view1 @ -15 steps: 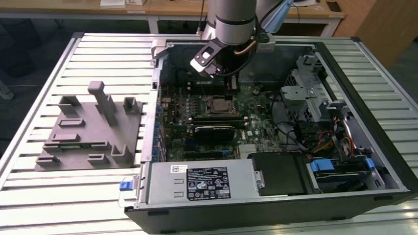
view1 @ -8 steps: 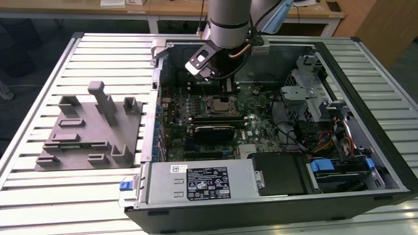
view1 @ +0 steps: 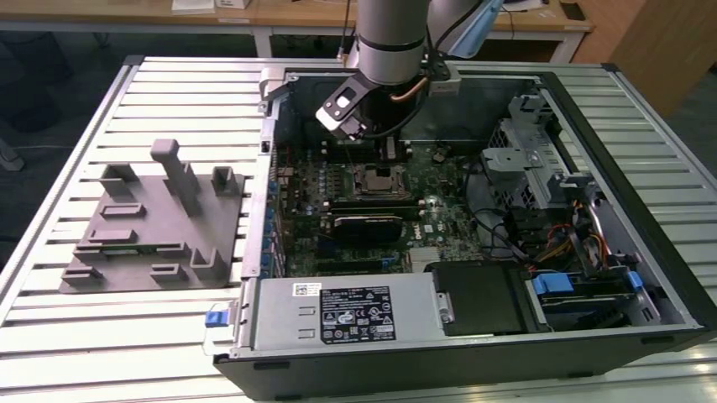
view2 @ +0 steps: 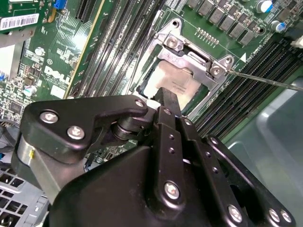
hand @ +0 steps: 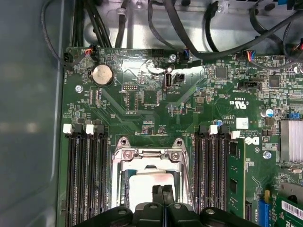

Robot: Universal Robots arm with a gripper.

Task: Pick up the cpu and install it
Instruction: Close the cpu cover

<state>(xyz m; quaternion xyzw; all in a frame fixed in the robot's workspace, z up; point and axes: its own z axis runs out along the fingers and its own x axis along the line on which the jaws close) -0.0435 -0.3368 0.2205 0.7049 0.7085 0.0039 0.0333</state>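
Note:
The cpu (hand: 144, 187), a flat silvery square, lies inside the socket on the green motherboard (hand: 142, 109), framed by the socket's metal plate (hand: 149, 155). The second wrist view shows the cpu (view2: 173, 81) just beyond my black fingertips (view2: 168, 100). My gripper (hand: 164, 193) hangs right over the cpu's near edge, its two fingers pressed together with nothing between them. In the exterior view the gripper (view1: 388, 147) reaches down into the open computer case, just behind the socket (view1: 379, 178).
Memory slots (hand: 85, 175) flank the socket on both sides. A thin metal lever (view2: 265, 81) sticks out beside the socket. Cables (hand: 199, 42) run along the case wall. A grey fixture block (view1: 146, 227) sits outside the case at the exterior view's left; a power supply (view1: 336, 315) fills the front.

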